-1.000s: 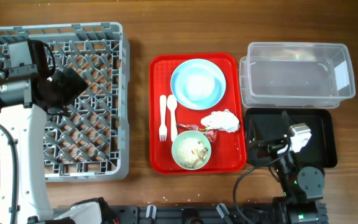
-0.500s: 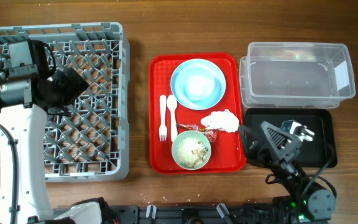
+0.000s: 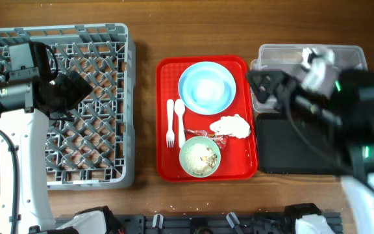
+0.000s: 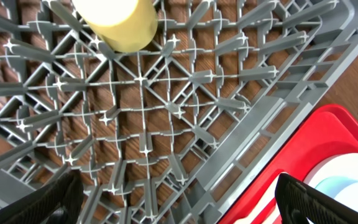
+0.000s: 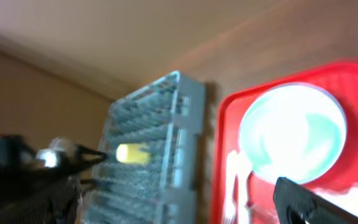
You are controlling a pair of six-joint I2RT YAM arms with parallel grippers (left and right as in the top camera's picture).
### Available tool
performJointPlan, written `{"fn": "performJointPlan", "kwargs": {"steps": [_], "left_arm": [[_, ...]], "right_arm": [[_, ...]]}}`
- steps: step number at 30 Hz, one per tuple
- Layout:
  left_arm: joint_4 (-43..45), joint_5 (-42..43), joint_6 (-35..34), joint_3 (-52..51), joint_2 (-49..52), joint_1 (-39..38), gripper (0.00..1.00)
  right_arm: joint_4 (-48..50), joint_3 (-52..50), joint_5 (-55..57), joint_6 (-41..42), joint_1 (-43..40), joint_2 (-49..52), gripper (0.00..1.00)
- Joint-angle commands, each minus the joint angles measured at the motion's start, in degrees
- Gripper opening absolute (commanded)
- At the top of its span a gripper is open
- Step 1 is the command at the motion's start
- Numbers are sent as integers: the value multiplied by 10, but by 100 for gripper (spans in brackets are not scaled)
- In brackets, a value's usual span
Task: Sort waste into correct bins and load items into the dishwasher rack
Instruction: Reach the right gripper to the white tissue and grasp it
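1. The left gripper [image 4: 179,186] hangs over the dishwasher rack [image 4: 241,118], fingers spread wide and holding nothing.
2. The yellow cup [image 4: 114,22] sits inside the rack among the pegs, ahead of the left fingers and clear of them. Judged loaded.
3. The right gripper [image 5: 166,200] is raised above the clear tub [image 3: 359,58] and black tray [image 3: 284,153]. The arm is blurred in the overhead view. The wrist view shows its fingers apart and nothing between them.
4. On the red tray [image 3: 167,65] lie:
   - the blue plate [image 3: 206,88];
   - the white fork [image 3: 170,123] and spoon [image 3: 180,120], side by side;
   - the green bowl [image 3: 200,157], holding crumbs [image 3: 203,155];
   - the crumpled napkin [image 3: 231,127], with the red wrapper [image 3: 221,138] tucked at its near edge.
5. Deciding relation: the napkin lies by the tray's right edge, closer to the robot than the right gripper and a little to its left. Its long axis runs left to right across the tray. The right arm is plainly the nearer; the left is well apart, beyond the rack wall.
6. Judgement: waste and remaining dishes are not yet handled. A napkin pick falls to the right arm, fingers closing across the short axis.
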Motion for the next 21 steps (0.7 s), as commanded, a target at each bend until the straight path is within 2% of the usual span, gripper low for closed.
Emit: {"fn": "performJointPlan", "kwargs": {"steps": [1,2,3,5,9,12,14,16,18,20,21], "left_arm": [[-1,0,-8,7,-5,3,100],[-1,0,-8,7,-5,3,100],[-1,0,-8,7,-5,3,100],[-1,0,-8,7,-5,3,100],[-1,0,-8,7,-5,3,100],[-1,0,-8,7,-5,3,100],[-1,0,-8,7,-5,3,100],[-1,0,-8,7,-5,3,100],[-1,0,-8,7,-5,3,100],[-1,0,-8,7,-5,3,100],[-1,0,-8,7,-5,3,100]], "right_arm": [[-141,122,166,-185,66,137,100],[-180,145,242,-185,99,190,100],[-187,146,270,-175,114,214,100],[-183,146,274,-168,133,261,100],[-131,146,126,-169,134,280,100],[-147,143,38,-173,144,282,100],[-168,130,26,-173,184,283,100],[-160,130,26,-171,258,283,100],[-137,130,58,-167,318,283,100],[-139,130,221,-134,369,283,100],[-143,130,258,-114,377,283,100]]}}
